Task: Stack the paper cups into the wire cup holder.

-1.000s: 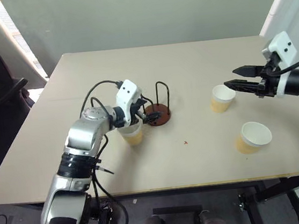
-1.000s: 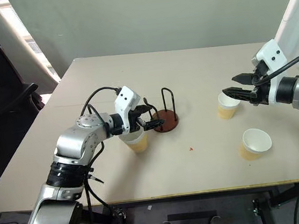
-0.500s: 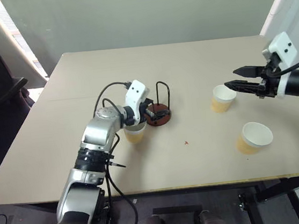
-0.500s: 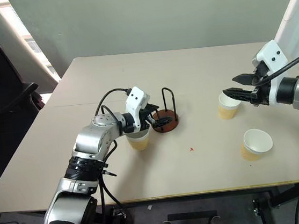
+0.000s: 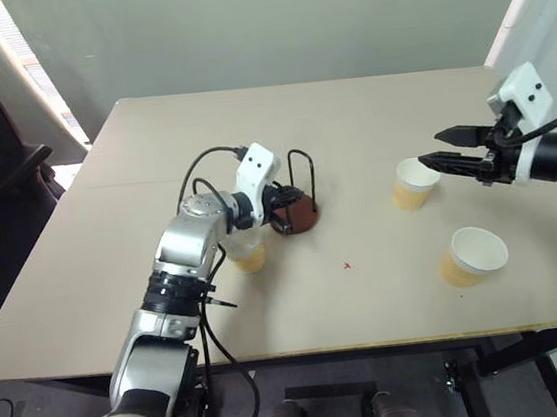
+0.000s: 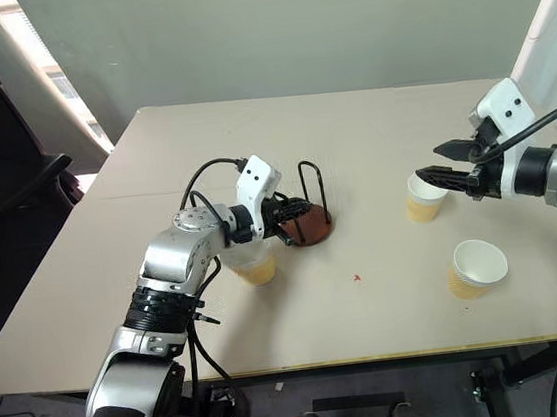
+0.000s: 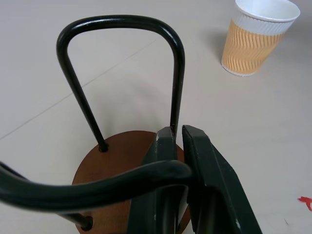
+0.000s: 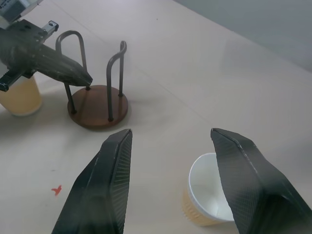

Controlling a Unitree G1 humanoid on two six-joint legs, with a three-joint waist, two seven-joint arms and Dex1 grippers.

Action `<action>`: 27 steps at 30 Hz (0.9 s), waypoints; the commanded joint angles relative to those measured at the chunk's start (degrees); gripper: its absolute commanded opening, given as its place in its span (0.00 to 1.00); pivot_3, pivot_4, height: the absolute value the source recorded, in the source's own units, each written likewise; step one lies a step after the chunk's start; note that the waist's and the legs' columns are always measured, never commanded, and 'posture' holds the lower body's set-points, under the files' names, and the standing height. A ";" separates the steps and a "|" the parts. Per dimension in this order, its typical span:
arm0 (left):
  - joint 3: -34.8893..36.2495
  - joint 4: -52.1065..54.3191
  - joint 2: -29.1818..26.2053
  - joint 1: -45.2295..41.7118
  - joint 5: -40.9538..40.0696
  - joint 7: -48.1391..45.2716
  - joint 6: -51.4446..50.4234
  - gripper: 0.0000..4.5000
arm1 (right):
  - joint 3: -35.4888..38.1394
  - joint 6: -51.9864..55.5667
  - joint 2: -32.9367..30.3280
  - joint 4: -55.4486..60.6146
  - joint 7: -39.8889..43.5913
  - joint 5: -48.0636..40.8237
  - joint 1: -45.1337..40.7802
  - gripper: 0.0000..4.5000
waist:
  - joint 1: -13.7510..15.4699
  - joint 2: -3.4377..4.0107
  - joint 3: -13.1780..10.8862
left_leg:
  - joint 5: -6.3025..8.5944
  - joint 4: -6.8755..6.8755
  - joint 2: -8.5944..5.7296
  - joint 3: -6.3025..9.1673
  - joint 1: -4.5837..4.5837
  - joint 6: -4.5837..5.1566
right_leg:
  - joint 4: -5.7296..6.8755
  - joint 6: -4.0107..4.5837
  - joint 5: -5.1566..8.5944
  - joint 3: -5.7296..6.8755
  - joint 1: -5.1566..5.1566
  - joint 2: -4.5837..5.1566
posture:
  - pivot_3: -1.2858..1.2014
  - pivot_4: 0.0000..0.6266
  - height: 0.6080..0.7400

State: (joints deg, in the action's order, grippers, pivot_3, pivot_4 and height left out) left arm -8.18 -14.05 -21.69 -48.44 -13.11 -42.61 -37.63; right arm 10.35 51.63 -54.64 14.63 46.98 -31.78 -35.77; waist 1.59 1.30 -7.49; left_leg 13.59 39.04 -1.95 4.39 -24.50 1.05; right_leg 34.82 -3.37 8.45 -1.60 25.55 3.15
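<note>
The left gripper (image 6: 292, 214) has closed its fingers on the near hoop of the wire cup holder (image 6: 308, 227), pinching the wire close to its top; in the left wrist view the black fingers (image 7: 204, 170) meet around it. Just behind and below this gripper, under the forearm, stands one paper cup (image 6: 252, 265). The step in hand looks like steadying or shifting the holder. To do it well, keep the pinch firm and move the base flat along the table (image 5: 351, 140), so it neither tips nor knocks the cup at the wrist. Whether the base is already lifted is hard to tell from here.

Further right, the right gripper (image 5: 431, 148) hovers with its fingers spread apart, empty, directly over the open mouth of the second cup (image 5: 413, 182); the third cup (image 5: 472, 255) sits nearer the table's front edge, below and beside that gripper.

A second ago the left fingers stood wide, short of the hoop. They have now snapped together on it, and the right gripper has kept its place.
</note>
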 commanded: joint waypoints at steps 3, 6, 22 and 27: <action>1.77 4.74 -1.48 0.08 -0.83 -0.58 0.49 0.02 | 2.03 -1.17 -0.32 1.74 -0.51 -0.48 -0.56 0.59 | 0.00 -0.01 0.00 | 0.00 -0.01 0.00 0.00 0.00 0.00 | -0.01 0.00 0.00 0.01 0.00 0.00 | 0.52 0.24 1.00; 2.19 5.04 -1.92 0.24 -1.20 -1.11 0.67 0.02 | 1.78 -1.34 -0.51 1.64 -0.30 -0.33 -0.55 0.59 | 0.00 -0.01 0.00 | 0.00 0.00 0.00 0.00 0.00 0.01 | -0.01 0.00 0.00 0.00 0.00 0.00 | 0.52 0.24 1.00; -6.49 12.66 -7.04 -1.39 -8.98 -27.47 0.53 0.02 | 16.83 8.37 -13.07 11.95 7.19 -10.81 11.87 0.59 | 0.48 -0.01 -0.01 | 0.06 0.01 -0.01 0.00 -0.14 -0.02 | -0.02 -0.13 0.18 0.00 0.04 0.01 | 0.52 0.24 1.00; -9.86 9.47 -6.45 -2.22 -6.76 -31.44 4.00 0.02 | 20.60 11.07 -14.39 15.15 7.04 -13.88 13.75 0.59 | 0.39 -0.01 -0.01 | 0.10 0.02 -0.01 -0.01 -0.13 0.06 | -0.02 -0.15 0.20 0.00 0.03 0.03 | 0.52 0.24 1.00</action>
State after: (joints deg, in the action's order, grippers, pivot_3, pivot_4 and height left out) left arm -17.98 -4.74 -28.26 -48.97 -20.23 -72.79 -35.50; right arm 27.76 62.13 -67.76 27.89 53.97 -44.25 -21.85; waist 1.99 1.28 -7.50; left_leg 13.68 39.07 -1.95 4.38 -24.62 1.12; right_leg 34.79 -3.54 8.66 -1.61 25.57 3.18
